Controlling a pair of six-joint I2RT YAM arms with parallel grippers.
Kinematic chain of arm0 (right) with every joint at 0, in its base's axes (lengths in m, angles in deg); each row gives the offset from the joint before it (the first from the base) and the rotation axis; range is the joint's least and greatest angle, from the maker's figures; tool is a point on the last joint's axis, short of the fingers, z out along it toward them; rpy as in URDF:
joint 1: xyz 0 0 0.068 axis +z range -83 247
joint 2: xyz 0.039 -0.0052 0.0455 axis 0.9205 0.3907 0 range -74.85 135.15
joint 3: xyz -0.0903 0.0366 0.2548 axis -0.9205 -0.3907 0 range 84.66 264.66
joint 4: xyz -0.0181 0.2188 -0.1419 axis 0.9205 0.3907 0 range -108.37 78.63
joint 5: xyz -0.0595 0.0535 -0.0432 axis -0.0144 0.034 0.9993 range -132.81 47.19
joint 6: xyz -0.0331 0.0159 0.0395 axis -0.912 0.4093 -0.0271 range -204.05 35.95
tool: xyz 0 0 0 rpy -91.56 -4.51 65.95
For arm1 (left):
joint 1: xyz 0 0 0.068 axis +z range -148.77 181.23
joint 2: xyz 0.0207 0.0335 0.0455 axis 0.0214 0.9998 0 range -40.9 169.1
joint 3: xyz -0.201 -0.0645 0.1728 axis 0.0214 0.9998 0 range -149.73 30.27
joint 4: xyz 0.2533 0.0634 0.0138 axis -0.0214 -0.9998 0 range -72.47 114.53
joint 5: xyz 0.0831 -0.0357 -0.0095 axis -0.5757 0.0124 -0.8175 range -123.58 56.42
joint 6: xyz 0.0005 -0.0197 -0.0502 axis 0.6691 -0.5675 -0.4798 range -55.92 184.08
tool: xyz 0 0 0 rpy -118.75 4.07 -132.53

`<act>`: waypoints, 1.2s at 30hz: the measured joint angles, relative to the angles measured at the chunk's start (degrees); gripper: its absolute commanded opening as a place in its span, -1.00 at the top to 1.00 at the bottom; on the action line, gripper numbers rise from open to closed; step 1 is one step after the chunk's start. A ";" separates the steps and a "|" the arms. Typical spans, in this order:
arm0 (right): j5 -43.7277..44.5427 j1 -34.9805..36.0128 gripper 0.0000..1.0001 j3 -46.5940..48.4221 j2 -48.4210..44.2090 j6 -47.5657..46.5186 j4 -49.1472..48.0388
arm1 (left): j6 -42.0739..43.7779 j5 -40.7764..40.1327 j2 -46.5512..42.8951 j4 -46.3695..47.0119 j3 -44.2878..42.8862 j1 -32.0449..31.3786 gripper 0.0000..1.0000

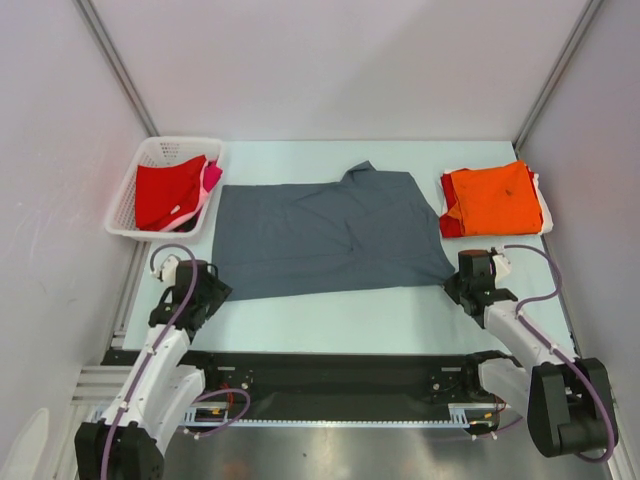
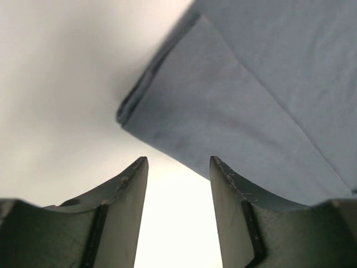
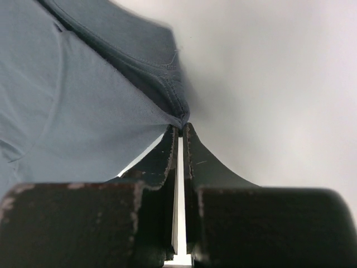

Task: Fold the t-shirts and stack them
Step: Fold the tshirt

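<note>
**Right claw pinches the grey shirt's corner, left claw stands open**

The right claw [image 3: 179, 127] is closed tight on the hemmed near-right corner of the grey t-shirt [image 3: 67, 111], with the cloth bunched at its tips. The left claw [image 2: 178, 162] has its jaws apart and nothing between them. The shirt's near-left corner lies just ahead of its tips, not touching them. Seen from above, the grey t-shirt is spread flat across the middle of the counter [image 1: 330, 320], reaching from one arm to the other. Past the right claw, at the far right, sits a folded orange t-shirt [image 1: 495, 197]. At the far left, a white basket [image 1: 127, 195] holds a red t-shirt [image 1: 165, 192], with a pink t-shirt [image 1: 212, 178] against its right wall.
</note>
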State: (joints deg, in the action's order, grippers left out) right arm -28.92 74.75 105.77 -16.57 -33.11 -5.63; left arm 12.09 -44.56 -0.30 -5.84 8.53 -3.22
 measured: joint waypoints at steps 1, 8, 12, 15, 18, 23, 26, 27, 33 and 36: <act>0.04 0.00 1.00 0.00 -0.35 0.09 0.04 | -1.01 -0.83 0.04 -0.63 0.00 0.02 -0.01; 0.07 0.00 1.00 -0.63 -1.46 0.94 0.02 | -7.54 -4.39 2.71 -2.05 0.79 0.09 0.09; 0.04 0.00 1.00 -0.74 -1.46 1.14 0.02 | -9.94 -5.03 5.31 -0.42 1.57 0.13 0.14; 0.02 0.00 1.00 -0.74 -1.53 1.31 0.04 | -11.45 -4.94 7.43 1.46 2.38 0.26 0.30; 0.00 0.00 1.00 -0.85 -2.16 1.81 0.26 | -12.79 -5.11 9.88 3.85 2.67 0.55 0.94; 0.11 0.00 1.00 -0.98 -4.66 4.02 2.89 | -13.22 -5.11 11.89 6.97 3.06 1.84 0.99; 0.26 0.00 1.00 -0.98 -6.27 5.68 5.92 | -13.44 -4.33 11.10 8.39 3.96 3.76 0.99; 0.26 0.04 1.00 -0.98 -7.21 6.32 7.34 | -13.35 -3.76 10.38 8.59 4.42 5.01 0.99; 1.16 1.75 1.00 -1.16 -13.40 9.27 13.40 | -12.15 -2.75 6.25 6.58 5.38 7.61 0.57; 1.60 2.82 0.41 -1.18 -16.79 10.73 15.45 | -10.56 -2.36 3.56 5.53 5.57 7.78 -0.16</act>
State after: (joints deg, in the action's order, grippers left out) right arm -27.33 77.57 104.59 -33.36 -22.38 9.82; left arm 1.54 -46.92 3.26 -0.31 14.10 4.56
